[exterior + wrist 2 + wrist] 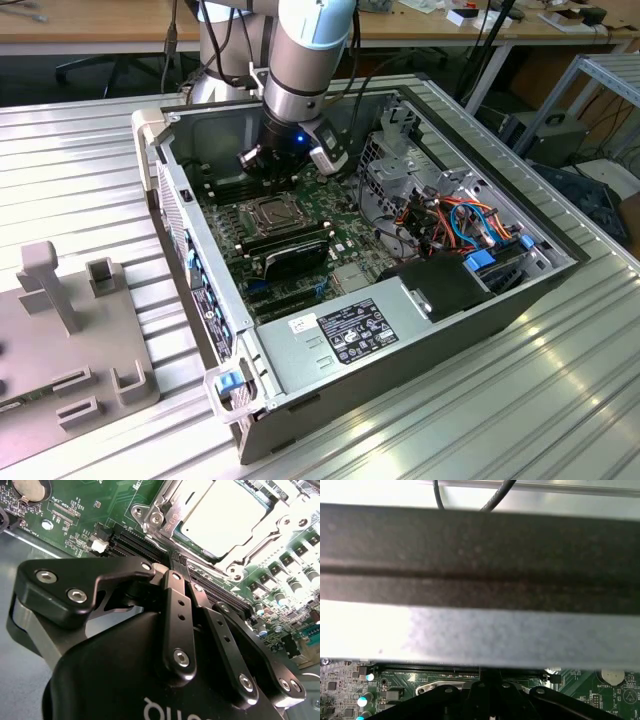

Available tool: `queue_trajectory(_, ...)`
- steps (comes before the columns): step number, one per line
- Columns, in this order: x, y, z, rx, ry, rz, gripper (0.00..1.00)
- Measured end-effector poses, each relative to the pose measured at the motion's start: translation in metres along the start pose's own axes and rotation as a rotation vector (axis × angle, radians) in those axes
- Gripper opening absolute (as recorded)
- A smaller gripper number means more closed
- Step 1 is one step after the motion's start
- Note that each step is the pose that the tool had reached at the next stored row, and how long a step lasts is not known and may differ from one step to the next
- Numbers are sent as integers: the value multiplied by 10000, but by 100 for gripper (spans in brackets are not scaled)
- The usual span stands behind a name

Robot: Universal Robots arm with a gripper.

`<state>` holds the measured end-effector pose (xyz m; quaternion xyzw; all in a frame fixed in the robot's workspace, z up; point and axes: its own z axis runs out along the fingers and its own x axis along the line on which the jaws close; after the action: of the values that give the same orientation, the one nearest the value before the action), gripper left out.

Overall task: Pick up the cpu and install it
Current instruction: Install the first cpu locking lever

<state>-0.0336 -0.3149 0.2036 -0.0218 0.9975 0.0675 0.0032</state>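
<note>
In the exterior view the arm (300, 70) reaches down into the open computer case (420, 330), its gripper (290, 160) hanging just above the socket (272, 212) on the green board (345, 245).

In the second wrist view the fingers (176, 587) are pressed together, holding nothing. The chip (225, 512) lies flat in the socket at one o'clock from them; being square, it has no long axis.

In the first wrist view a dark case rail (480, 555) crosses in front of the gripper.

Ribbed silver aluminium work surface (560, 400) fills foreground, catching bright glare. Long light-wood desk (100, 22) runs along far edge, cluttered with small items. Grey metal shelving frame (600, 80) at exterior view's right. Dark floor beneath desk.
</note>
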Motion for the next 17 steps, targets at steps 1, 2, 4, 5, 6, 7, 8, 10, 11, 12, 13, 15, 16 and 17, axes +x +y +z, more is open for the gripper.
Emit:
queue_trajectory(1,-2,-4,0,-1,0,-1,11)
queue_trajectory(2,-3,-6,0,0,-1,0,11)
queue_trajectory(4,-5,-8,0,0,-1,1,11)
queue_trajectory(5,-5,-9,0,0,-1,1,11)
queue_trajectory(6,-5,-10,0,0,-1,0,11)
queue_trajectory(7,-5,-11,1,0,-1,1,11)
queue_trajectory(8,-5,-12,2,1,-1,1,11)
queue_trajectory(10,-5,-14,4,3,0,1,11)
queue_trajectory(11,-5,-15,5,5,1,1,11)
queue_trajectory(12,-5,-15,8,5,1,1,11)
queue_trajectory(13,-5,-15,11,4,1,1,11)
queue_trajectory(15,-6,-15,16,0,-3,0,11)
queue_trajectory(16,-7,-14,22,-15,-5,-1,11)
queue_trajectory(17,-6,-15,22,-3,-3,0,11)
